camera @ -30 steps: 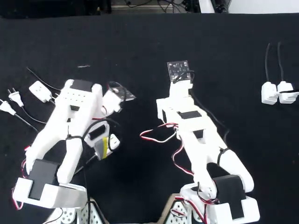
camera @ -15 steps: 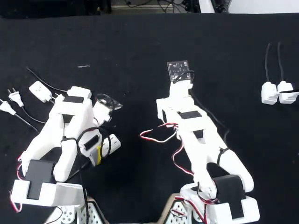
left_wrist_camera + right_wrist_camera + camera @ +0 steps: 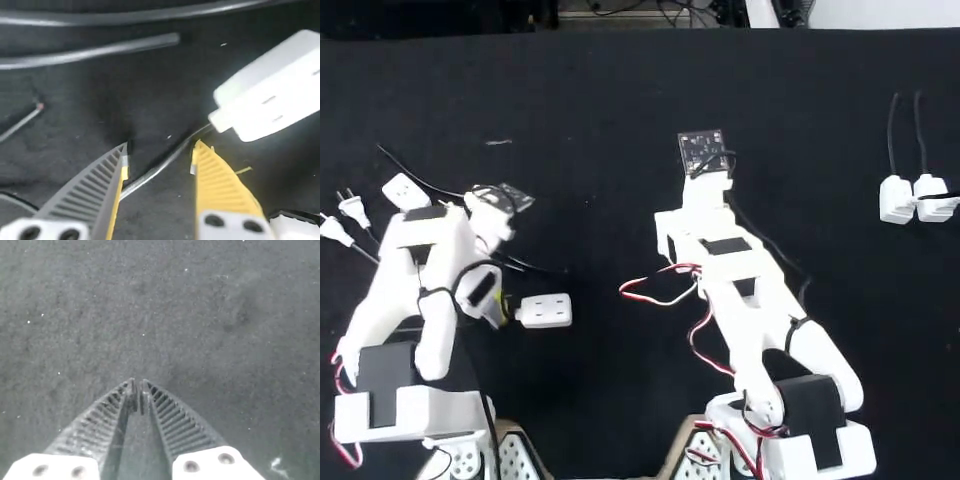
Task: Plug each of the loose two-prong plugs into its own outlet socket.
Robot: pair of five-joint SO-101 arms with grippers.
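Right now my left end effector [image 3: 160, 147] sits low over the table [image 3: 620, 90] with its fingers spread. A thin black cable [image 3: 156, 171] runs through the gap between them, and I cannot tell whether either finger touches it. The cable leads to a white outlet socket [image 3: 272, 102] lying flat just beyond the yellow fingertip, its slots facing up. In the high view that socket is at lower left of the frame, beside the left arm.

My right end effector [image 3: 138, 392] is pressed together on nothing, over bare black cloth near the frame's centre.

I count two loose two-prong plugs hard against the left edge, an upper plug [image 3: 352, 208] and a lower plug [image 3: 332, 230], both trailing black cords. A second socket [image 3: 402, 192] lies just right of them. Near the right edge, two white blocks sit side by side and touching, one block [image 3: 896, 198] left of its neighbour block [image 3: 933, 197], each with a black cord running upward. The widest stretch of black table runs across the top of the frame.
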